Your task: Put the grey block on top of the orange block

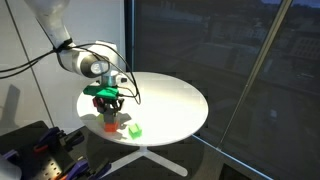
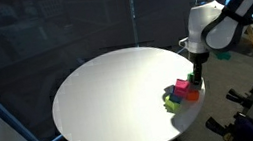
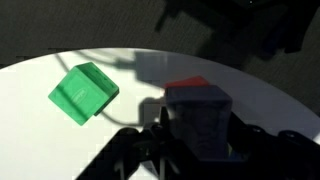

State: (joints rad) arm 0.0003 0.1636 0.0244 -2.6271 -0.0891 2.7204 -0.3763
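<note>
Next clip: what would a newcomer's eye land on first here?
The round white table stands out against dark windows, with the gripper low near its edge. In the wrist view the fingers hold the grey block, the orange block peeking out just behind it, and a bright green cube lies apart on the white top.

Round white table with spare cubes, dark glass behind

A bright green cube [image 1: 135, 130] lies near the edge of the white round table [image 1: 175, 95]; the wrist view shows the green cube [image 3: 83, 92] turned cornerwise on the bare tabletop. In an exterior view a magenta cube [image 2: 182, 84] sits just beside it. Dark window panes [image 1: 230, 60] rise behind the table, and black equipment [image 1: 35, 145] sits low beside it.
</note>
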